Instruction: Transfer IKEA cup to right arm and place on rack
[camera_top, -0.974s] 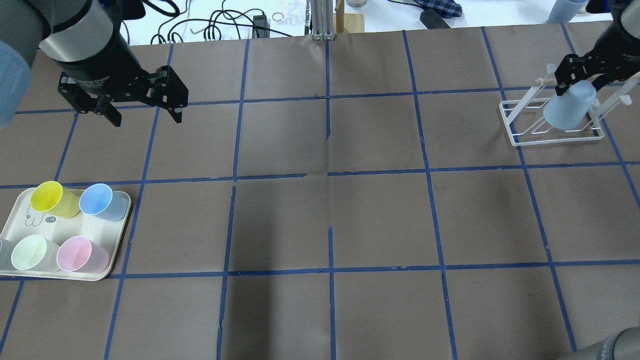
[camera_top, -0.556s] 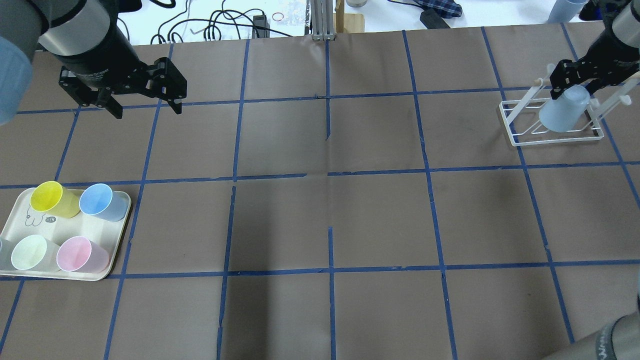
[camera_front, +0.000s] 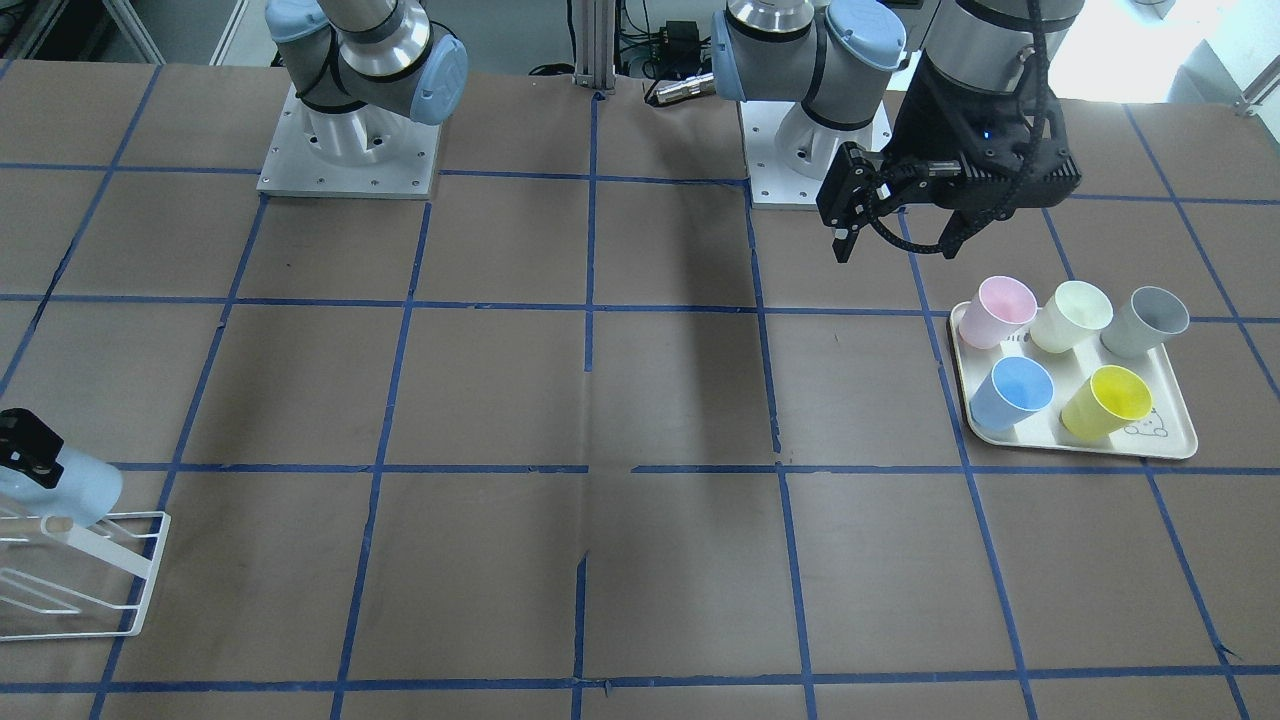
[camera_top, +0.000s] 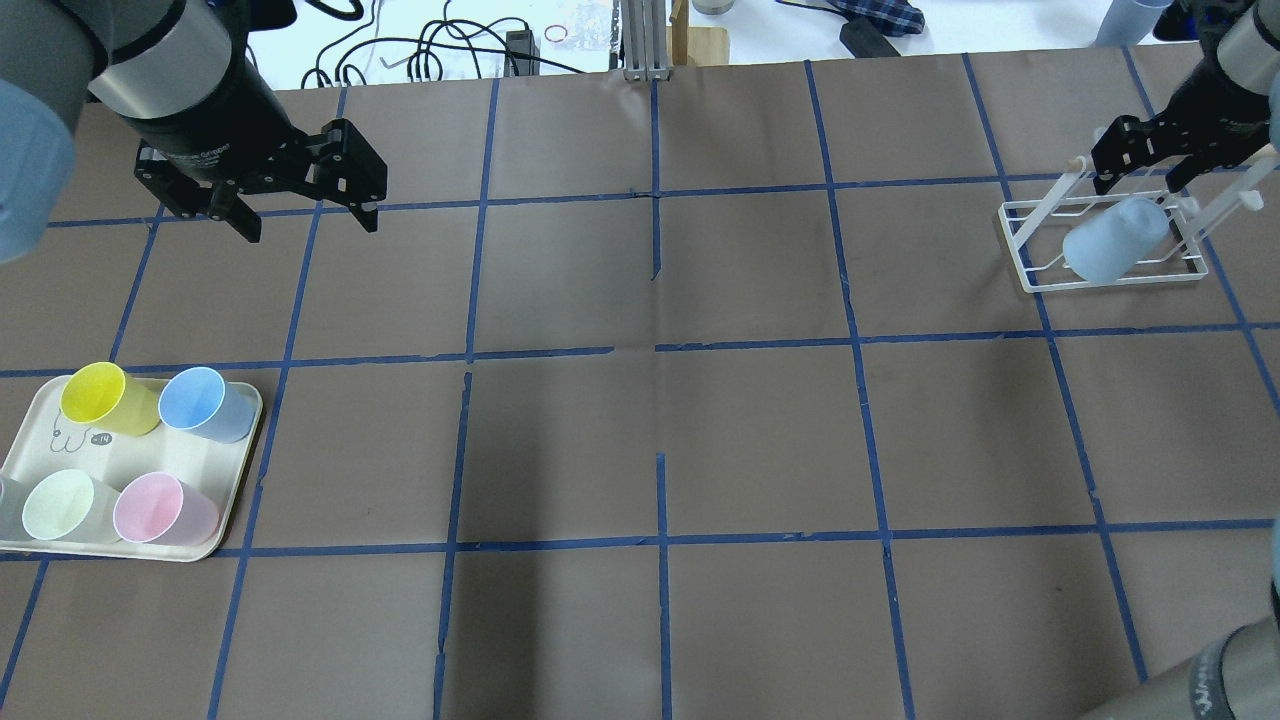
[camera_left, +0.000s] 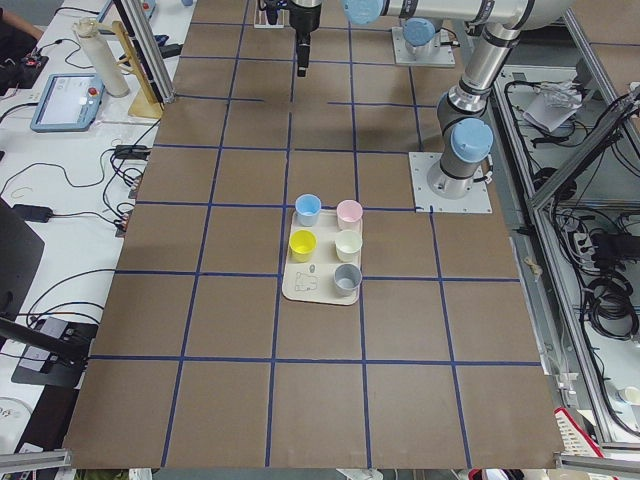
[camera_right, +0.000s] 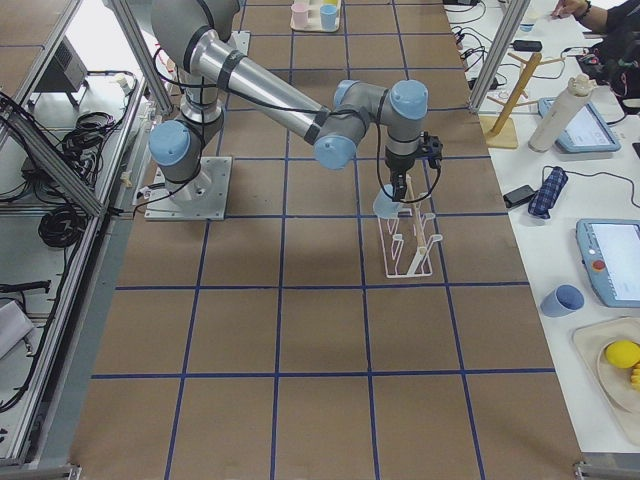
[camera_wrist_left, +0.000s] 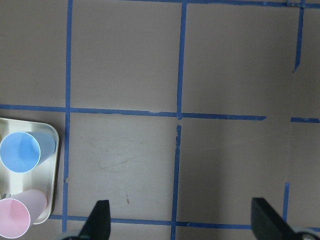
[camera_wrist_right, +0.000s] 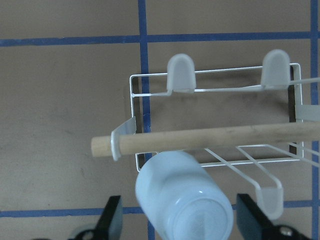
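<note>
Cup (camera_top: 1105, 242): pale blue, tipped base-up on the rack (camera_top: 1012, 245), leaning just beside its wooden dowel (camera_wrist_right: 210, 137). Cannot tell whether one of the pegs (camera_wrist_right: 180, 72) sits inside it.
Right fingers (camera_wrist_right: 112, 217): spread wide over the rack, one each side of the cup, not touching it.
Left fingers (camera_wrist_left: 100, 217): spread wide, empty, well apart from the rack.
Stage: placing looks done; only the retreat remains.
Risk: a finger clipping the tilted cup on lift-off could roll it off the rack. Cause: light plastic, shallow seat.

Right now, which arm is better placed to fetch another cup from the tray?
Left. The left fingers, open, hover near the tray. The right fingers are across the table at the rack, where the IKEA cup rests.
</note>
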